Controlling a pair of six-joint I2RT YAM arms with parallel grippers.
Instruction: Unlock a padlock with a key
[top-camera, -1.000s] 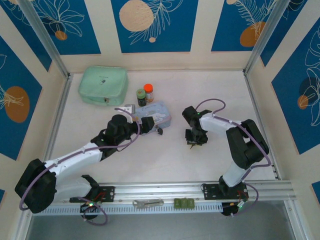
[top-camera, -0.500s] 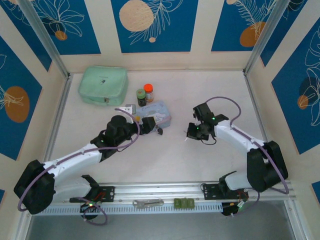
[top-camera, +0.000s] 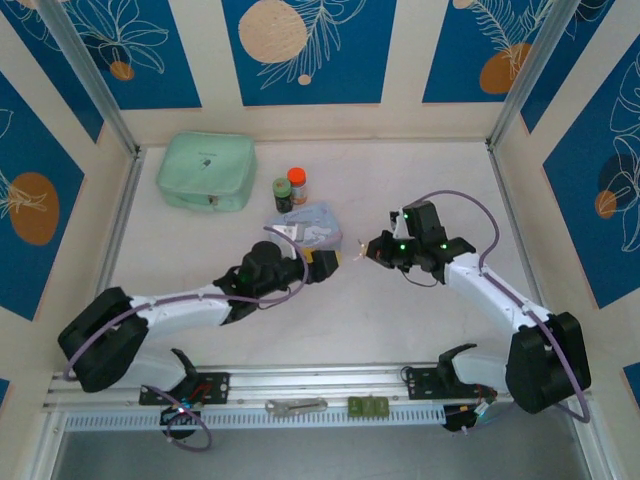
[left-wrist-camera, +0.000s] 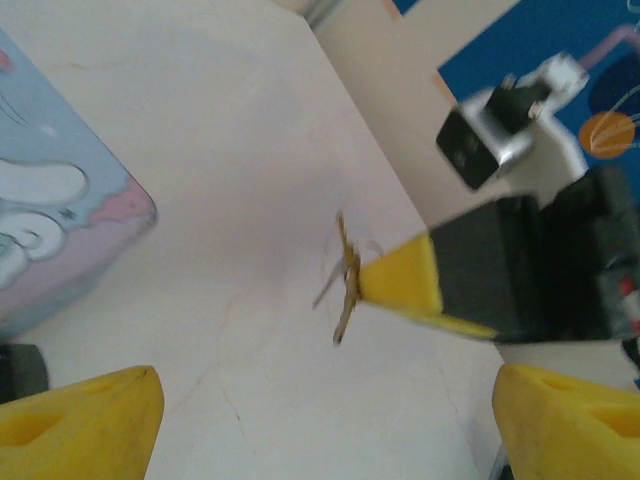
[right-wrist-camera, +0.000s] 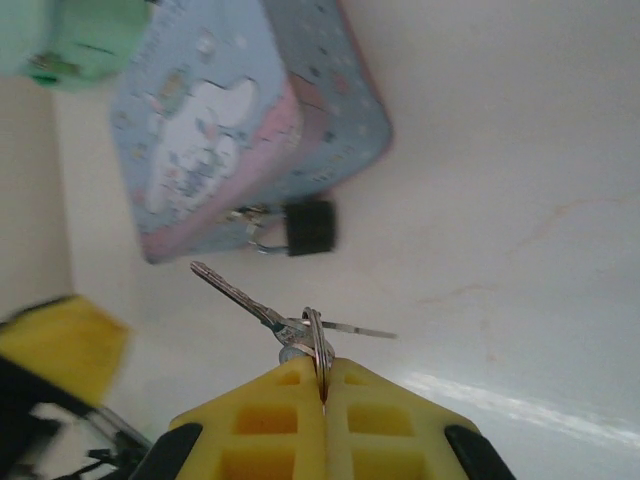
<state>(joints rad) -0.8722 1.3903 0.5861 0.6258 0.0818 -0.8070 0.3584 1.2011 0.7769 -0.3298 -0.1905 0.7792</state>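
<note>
Right tool (right-wrist-camera: 322, 385) clenched on key (right-wrist-camera: 262, 310) ring; left tool (left-wrist-camera: 330, 420) released, empty. Padlock (right-wrist-camera: 308, 228) on worktop (right-wrist-camera: 480, 150), touching cartoon tin (right-wrist-camera: 220, 130) near edge. Advice: left tool steadies padlock body, then align key blade with keyhole.

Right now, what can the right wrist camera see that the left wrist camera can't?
Right wrist camera: a green case. Left wrist camera: the right tool's dark body from outside, and a blue wall panel. Both: the keys pinched in the right tool, plus the tin.
</note>
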